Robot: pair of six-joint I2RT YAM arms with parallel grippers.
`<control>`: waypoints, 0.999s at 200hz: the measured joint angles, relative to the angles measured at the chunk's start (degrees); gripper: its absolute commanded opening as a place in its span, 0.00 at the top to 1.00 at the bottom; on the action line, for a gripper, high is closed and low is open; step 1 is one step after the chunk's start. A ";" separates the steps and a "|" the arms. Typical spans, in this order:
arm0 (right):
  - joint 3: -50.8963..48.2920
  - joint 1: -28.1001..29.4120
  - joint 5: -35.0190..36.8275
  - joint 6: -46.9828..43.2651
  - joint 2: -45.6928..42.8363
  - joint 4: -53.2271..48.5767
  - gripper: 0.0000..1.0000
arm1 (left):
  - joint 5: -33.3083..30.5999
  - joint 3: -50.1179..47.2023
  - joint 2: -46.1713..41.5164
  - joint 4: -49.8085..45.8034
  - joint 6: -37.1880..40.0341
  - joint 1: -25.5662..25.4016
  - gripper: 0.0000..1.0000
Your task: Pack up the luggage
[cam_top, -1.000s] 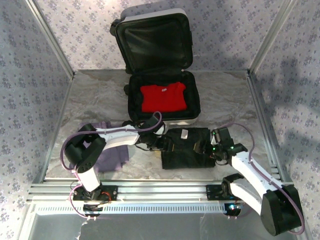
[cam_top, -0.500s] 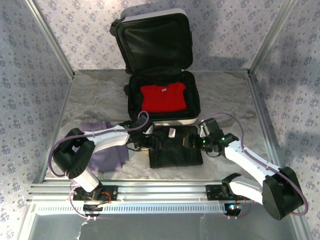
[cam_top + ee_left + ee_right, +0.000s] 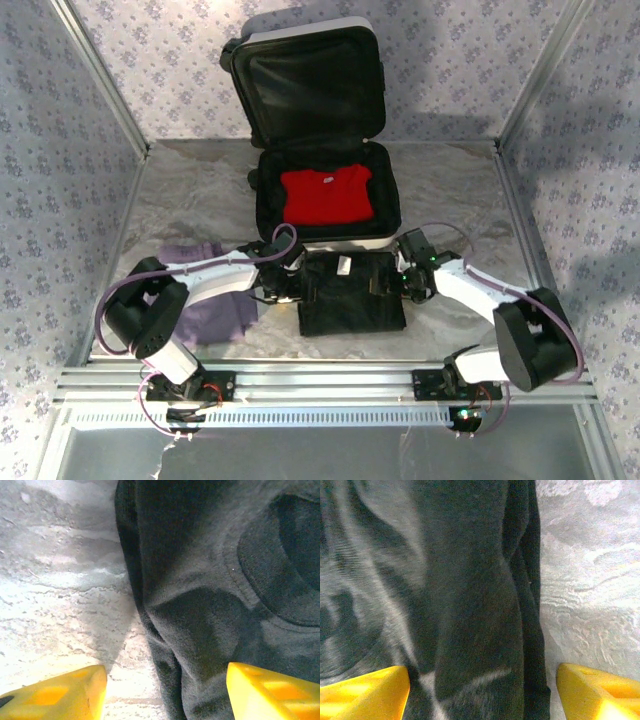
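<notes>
The luggage [image 3: 310,90] stood open midway along the far edge of the bench [image 3: 190,195], a red garment [image 3: 325,195] inside. The left claw [image 3: 165,690] and right claw [image 3: 482,690] gaped apart astride the side edges of the folded black garment [image 3: 352,300]. Pinching only the upper layers would likely unfold it when lifted.

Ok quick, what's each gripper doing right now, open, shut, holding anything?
Left gripper: open, astride the black garment's left edge, not pinching it.
Right gripper: open, astride its right edge, not pinching it.
</notes>
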 measured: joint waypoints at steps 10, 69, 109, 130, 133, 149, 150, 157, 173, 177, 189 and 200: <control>0.50 0.50 0.66 0.07 0.70 -0.09 0.24 | 0.13 0.33 0.68 -0.04 -0.02 0.15 0.37; 2.38 8.70 10.16 2.25 2.78 -1.11 0.27 | 1.11 1.60 1.81 -0.98 -0.70 0.48 0.38; 3.10 10.54 10.95 3.19 3.78 0.02 0.34 | 1.05 1.95 1.81 -1.18 -0.68 0.17 0.40; 3.13 10.93 10.14 3.43 3.89 1.22 0.37 | 1.01 1.97 1.81 -1.18 -0.68 0.02 0.41; 3.13 10.93 9.94 3.48 3.93 1.49 0.37 | 1.01 1.97 1.81 -1.18 -0.68 0.02 0.42; 3.13 11.13 8.83 3.45 4.07 2.47 0.42 | 0.83 1.97 1.84 -1.11 -0.68 -0.17 0.44; 3.13 11.15 8.76 3.43 4.07 2.51 0.42 | 0.81 1.97 1.84 -1.07 -0.70 -0.20 0.44; 3.13 11.19 7.41 3.54 4.15 3.37 0.43 | 0.81 1.97 1.84 -0.90 -0.70 -0.28 0.45; 3.13 12.11 4.68 3.74 4.59 5.81 0.49 | 0.76 2.05 2.16 -0.15 -0.63 -0.70 0.52; 3.13 12.28 4.11 3.61 4.61 6.25 0.52 | 0.63 2.05 2.21 -0.15 -0.92 -0.72 0.55; 3.13 12.44 2.97 3.85 4.63 7.10 0.60 | 1.92 2.21 2.82 2.29 -0.83 -1.09 0.66; 3.13 12.44 2.21 3.96 4.63 7.78 0.67 | 2.69 2.51 3.69 4.68 -0.55 -1.90 0.75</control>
